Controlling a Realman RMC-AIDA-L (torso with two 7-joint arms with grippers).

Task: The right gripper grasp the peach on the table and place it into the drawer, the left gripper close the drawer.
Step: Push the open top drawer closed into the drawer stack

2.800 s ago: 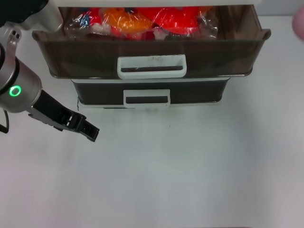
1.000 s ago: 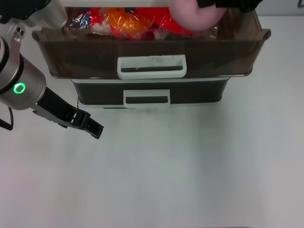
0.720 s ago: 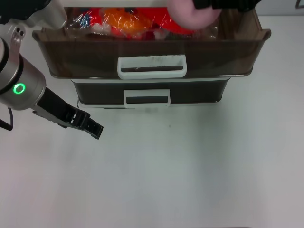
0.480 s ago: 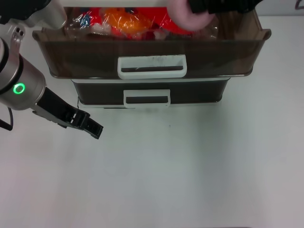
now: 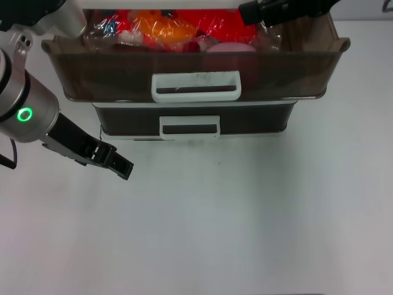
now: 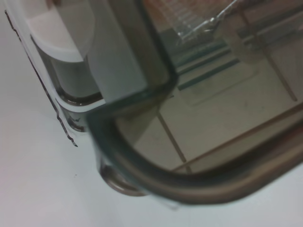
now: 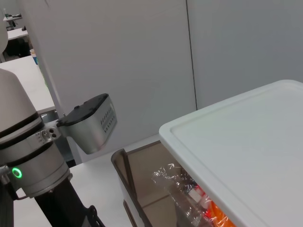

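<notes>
Peach [image 5: 228, 47] half-hidden in drawer [image 5: 196, 69] | right gripper [image 5: 279, 11] fingers cropped, unclear | left gripper [image 5: 118, 166] fingers together, empty

This looks like a robotics lab or test room set up inside an office-type building. The right wrist view shows plain pale grey partition walls [image 7: 142, 61] with a thin vertical seam, and far off a second white desk [image 7: 12, 35] carrying small clutter. The work itself sits on a bare white desk [image 5: 245, 221], marked with a dark line along the drawer unit. A dark translucent plastic drawer unit [image 5: 196, 80] with white loop handles and a white top [image 7: 246, 151] stands on it, stocked with plastic-wrapped packets [image 5: 166, 27]. Through the drawer's wall, the left wrist view shows its own bottom, with molded lines across it.
</notes>
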